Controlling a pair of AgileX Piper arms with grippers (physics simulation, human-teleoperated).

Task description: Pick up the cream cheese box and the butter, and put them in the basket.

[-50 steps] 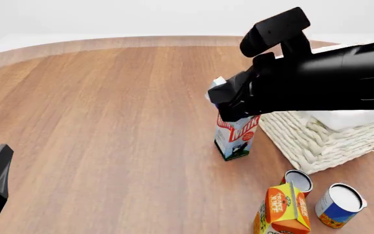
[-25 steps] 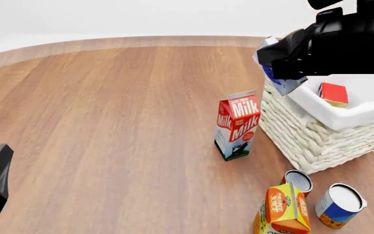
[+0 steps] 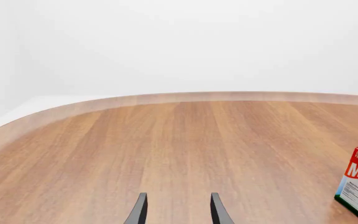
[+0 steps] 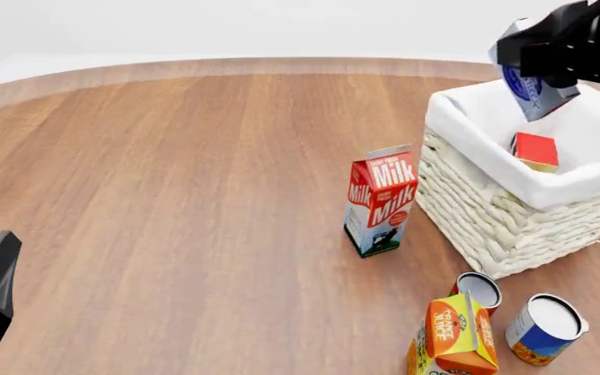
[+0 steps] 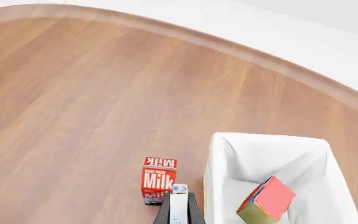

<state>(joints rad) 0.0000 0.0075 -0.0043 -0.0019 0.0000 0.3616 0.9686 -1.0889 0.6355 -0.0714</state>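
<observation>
Since the earlier frames, the right hand [image 4: 537, 72] has been swinging away from the milk carton [image 4: 381, 199] and rising toward the far right, and it is now hanging above the basket [image 4: 477, 205]. It is gripping the cream cheese box [image 4: 533, 91], which is tilting down out of its fingers over the basket's white liner. In the right wrist view the box [image 5: 179, 208] is showing edge-on, clamped between the fingers, with the basket [image 5: 219, 154] just beyond and to one side of them. The butter [image 4: 534, 151] is already lying inside the basket, below the hand.

The step in hand looks like the last one: delivering the box. The next move probably calls for centring the hand over the liner, lowering a little, and spreading the fingers so the box is dropping beside the butter rather than catching the rim.

The left hand [image 3: 176, 211] is idling low over bare tabletop [image 3: 166, 140], fingers apart and holding nothing.
</observation>
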